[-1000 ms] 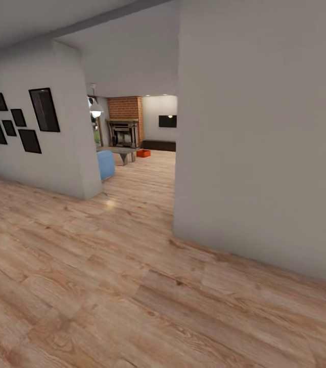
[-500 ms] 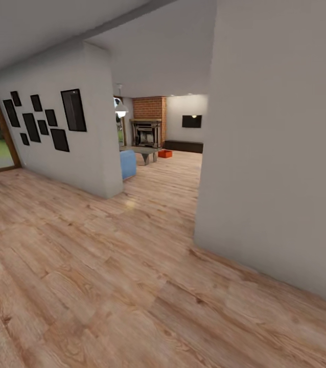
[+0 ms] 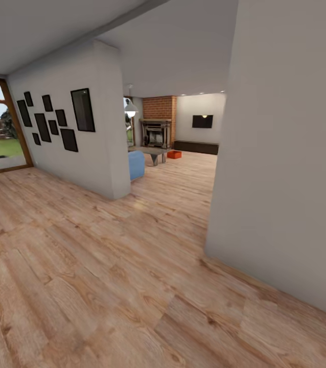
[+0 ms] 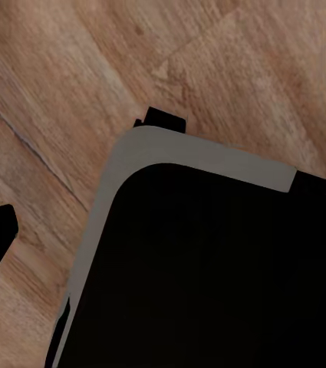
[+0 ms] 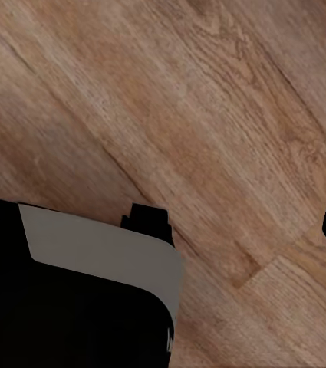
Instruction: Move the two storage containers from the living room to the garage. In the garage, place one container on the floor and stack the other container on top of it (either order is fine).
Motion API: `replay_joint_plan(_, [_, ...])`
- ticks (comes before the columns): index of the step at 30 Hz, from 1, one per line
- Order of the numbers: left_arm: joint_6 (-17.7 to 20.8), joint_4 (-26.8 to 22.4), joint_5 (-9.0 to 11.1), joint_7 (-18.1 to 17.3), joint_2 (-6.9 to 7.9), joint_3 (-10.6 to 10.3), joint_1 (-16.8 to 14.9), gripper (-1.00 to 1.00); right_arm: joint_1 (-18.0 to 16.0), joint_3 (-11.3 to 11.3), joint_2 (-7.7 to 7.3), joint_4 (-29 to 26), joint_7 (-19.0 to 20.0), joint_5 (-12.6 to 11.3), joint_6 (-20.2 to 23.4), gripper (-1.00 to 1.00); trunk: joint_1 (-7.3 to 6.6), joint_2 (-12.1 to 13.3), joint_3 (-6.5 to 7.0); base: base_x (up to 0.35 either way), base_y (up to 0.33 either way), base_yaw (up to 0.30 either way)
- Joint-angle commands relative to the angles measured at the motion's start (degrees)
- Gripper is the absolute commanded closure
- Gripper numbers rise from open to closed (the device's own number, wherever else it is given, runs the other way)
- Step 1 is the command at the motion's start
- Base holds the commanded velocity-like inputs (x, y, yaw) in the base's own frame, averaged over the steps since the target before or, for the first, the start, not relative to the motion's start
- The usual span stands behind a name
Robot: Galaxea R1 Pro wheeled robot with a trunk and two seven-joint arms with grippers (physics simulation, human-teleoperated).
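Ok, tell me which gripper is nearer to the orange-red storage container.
Left or right cannot be told. The storage container lies far ahead by the brick fireplace, and both arms hang beside the robot's base, above the wood floor.
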Motion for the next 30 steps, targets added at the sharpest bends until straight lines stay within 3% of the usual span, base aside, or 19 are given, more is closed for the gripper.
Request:
replay_joint_plan(1, [0.2,-0.1,0.4,-0.2,0.03,0.0,0.0,-1.0,0.0,0.4,0.03,0.1,0.0,-0.3,-0.2,-1.0,0.03,0.0,-0.06,0.333,0.0,0.003])
replay_joint_plan(30, [0.2,0.0,0.4,-0.2,0.05,0.0,0.0,-1.0,0.0,0.4,0.03,0.1,0.0,-0.3,-0.3,-1.0,0.03,0.0,-0.06,0.334,0.0,0.0])
